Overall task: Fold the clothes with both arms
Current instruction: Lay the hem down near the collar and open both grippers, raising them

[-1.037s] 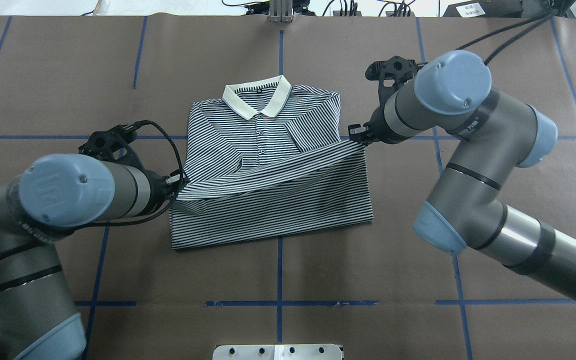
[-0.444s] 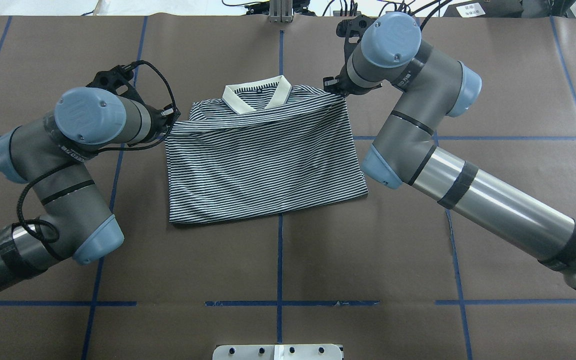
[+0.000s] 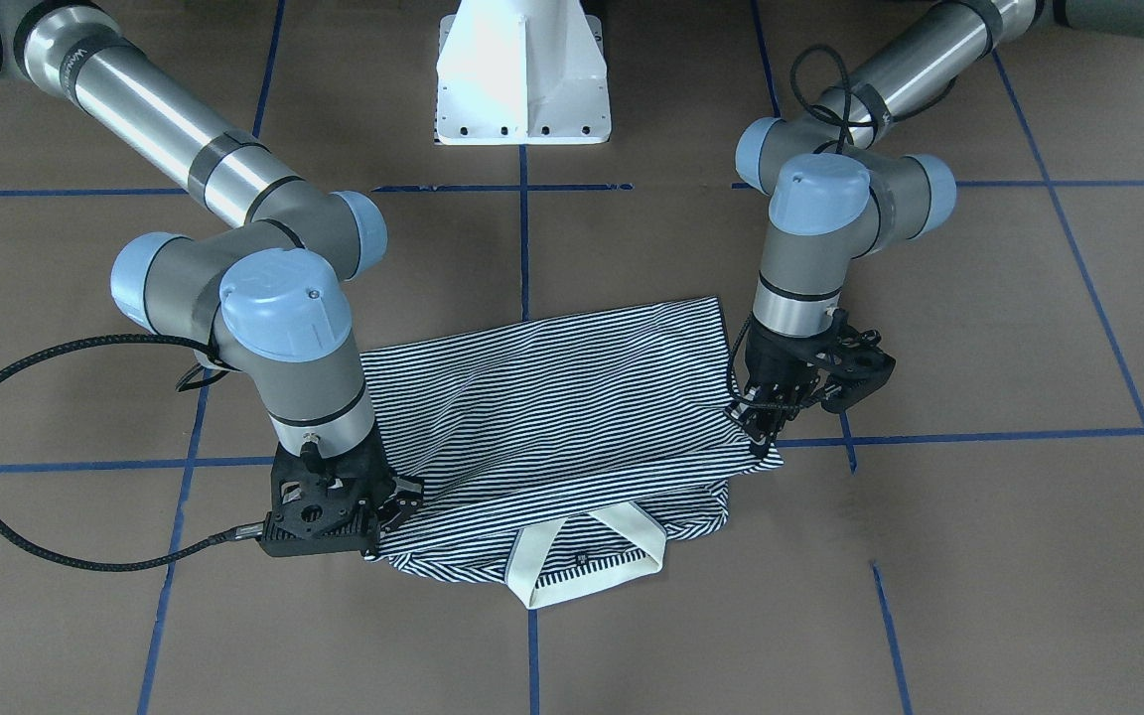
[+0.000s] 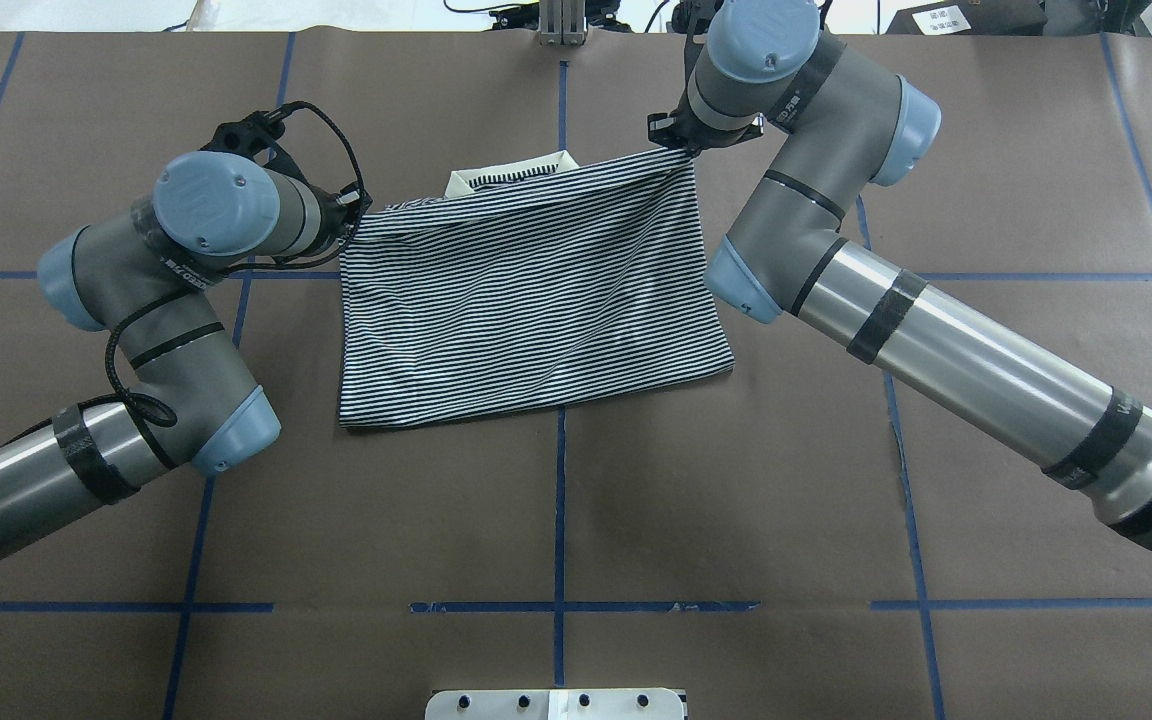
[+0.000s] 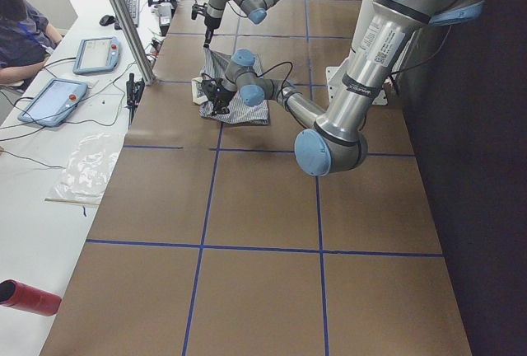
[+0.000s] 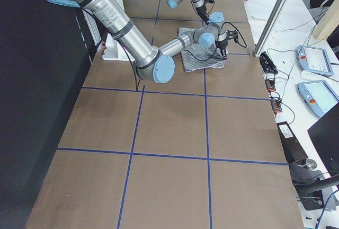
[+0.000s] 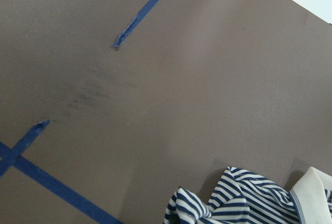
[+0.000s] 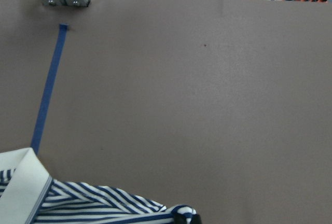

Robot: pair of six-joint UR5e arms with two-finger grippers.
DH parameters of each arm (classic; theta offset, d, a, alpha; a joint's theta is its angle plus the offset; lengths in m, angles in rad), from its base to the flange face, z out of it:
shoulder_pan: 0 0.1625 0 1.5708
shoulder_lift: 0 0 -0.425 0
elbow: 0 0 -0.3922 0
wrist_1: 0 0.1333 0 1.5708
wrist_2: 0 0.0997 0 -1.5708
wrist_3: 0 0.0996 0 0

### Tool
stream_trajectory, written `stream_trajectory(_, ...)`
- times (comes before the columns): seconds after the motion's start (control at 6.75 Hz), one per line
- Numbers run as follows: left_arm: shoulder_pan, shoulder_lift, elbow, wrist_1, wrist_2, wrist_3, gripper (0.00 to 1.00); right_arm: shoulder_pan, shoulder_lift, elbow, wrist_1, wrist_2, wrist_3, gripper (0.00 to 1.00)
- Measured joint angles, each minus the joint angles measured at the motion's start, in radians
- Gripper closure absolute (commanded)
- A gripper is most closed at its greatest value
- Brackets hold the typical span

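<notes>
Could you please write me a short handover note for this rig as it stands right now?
Left pincer: shut on one hem corner of the polo shirt.
Right pincer: shut on the other hem corner.
Shirt: mid table, with the lower half drawn over the upper half. The hem edge is at the collar, which peeks out beyond it.
Done: the half fold is across.
Left: lay the hem down, open both pincers and withdraw; possibly one more fold.

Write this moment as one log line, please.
shirt: doubled over, collar peeking out | left pincer: shut on shirt corner | right pincer: shut on shirt corner
</notes>
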Motion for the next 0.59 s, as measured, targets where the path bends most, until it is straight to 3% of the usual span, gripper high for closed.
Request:
stream_trajectory(0.44,-0.006,-0.017,0.039,-0.032,0.000,0.002,1.00,0.017,0.033,-0.048,0.000,0.000,-0.012,1.00)
stream_trajectory(0.59,-0.006,-0.029,0.038,-0.031,-0.002,0.002,1.00,0.014,0.036,-0.050,0.002,0.001,-0.012,0.93)
